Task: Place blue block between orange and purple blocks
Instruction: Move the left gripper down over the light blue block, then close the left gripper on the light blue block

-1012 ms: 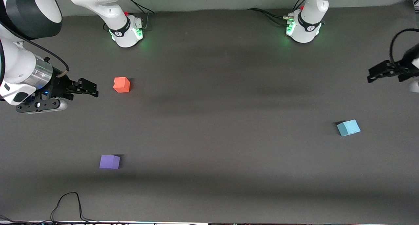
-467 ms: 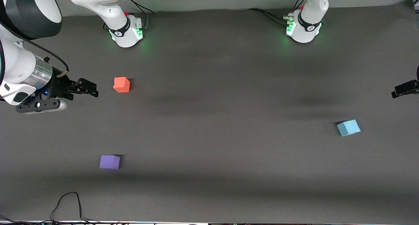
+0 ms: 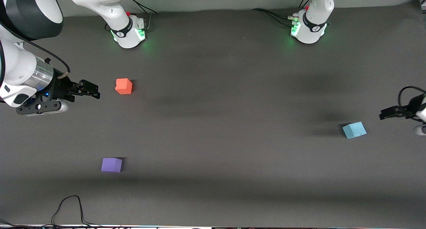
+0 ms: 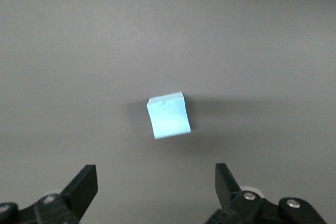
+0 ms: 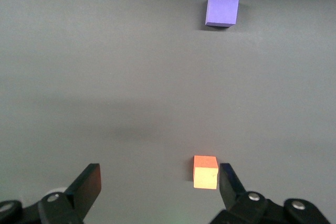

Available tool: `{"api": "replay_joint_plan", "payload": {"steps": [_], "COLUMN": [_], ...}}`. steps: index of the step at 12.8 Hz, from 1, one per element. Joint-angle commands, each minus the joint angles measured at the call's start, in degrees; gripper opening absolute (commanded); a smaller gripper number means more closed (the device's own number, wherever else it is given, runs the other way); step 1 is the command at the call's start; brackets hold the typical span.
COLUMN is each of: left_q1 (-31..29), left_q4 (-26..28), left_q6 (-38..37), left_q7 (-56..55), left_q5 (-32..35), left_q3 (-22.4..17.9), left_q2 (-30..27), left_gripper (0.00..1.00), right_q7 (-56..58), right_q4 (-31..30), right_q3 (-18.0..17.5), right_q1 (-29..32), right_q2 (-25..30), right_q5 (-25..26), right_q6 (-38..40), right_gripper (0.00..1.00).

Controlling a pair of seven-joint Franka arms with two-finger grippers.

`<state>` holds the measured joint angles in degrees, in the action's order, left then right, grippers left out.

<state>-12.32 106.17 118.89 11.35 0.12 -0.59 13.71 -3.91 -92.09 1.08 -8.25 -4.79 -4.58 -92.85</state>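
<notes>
left pincer (image 4: 156, 187) agape, blue block (image 4: 168, 115) unheld

The right arm comes in from its base and bends out over its own end of the worktop, its wrist turned so the right gripper (image 3: 95, 89) points down at the surface. Its two black fingers (image 5: 86, 184) stand wide apart with nothing between them. The left arm reaches out past the edge at its own end; only the left gripper (image 3: 386, 114) and a loop of cable show there. Its fingers (image 4: 84, 187) are spread wide too, holding nothing, up in the air above the worktop.
</notes>
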Motion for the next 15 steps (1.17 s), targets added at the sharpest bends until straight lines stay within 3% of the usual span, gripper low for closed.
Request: {"api": "replay_joint_plan", "payload": {"steps": [1, 7, 13, 15], "left_q1": [0.46, 1.34, 1.25, 1.08], "left_q4": [5.97, 8.88, 9.06, 9.06], "left_q6": [8.96, 21.64, 25.34, 24.20], "left_q7": [-0.54, -4.23, -4.58, -4.41], "left_q5": [-0.73, -0.73, -0.73, -0.73], "left_q3": [-0.11, 0.24, 0.24, 0.24], "left_q2": [1.30, 8.69, 13.70, 13.71], "left_gripper": [1.00, 1.00, 1.00, 0.97], "right_q7": [-0.93, -0.75, -0.84, -0.75], "right_q4": [0.33, 0.51, 0.60, 0.77], "right_q3": [0.24, 0.24, 0.15, -0.20], "right_q1": [-0.28, -0.28, -0.36, -0.36], "right_q2": [0.40, 0.40, 1.10, 1.27], "right_q5": [0.89, 0.80, 1.33, 4.82], "right_q6": [0.92, 0.92, 1.61, 2.67], "right_gripper": [1.00, 1.00, 1.00, 1.00]}}
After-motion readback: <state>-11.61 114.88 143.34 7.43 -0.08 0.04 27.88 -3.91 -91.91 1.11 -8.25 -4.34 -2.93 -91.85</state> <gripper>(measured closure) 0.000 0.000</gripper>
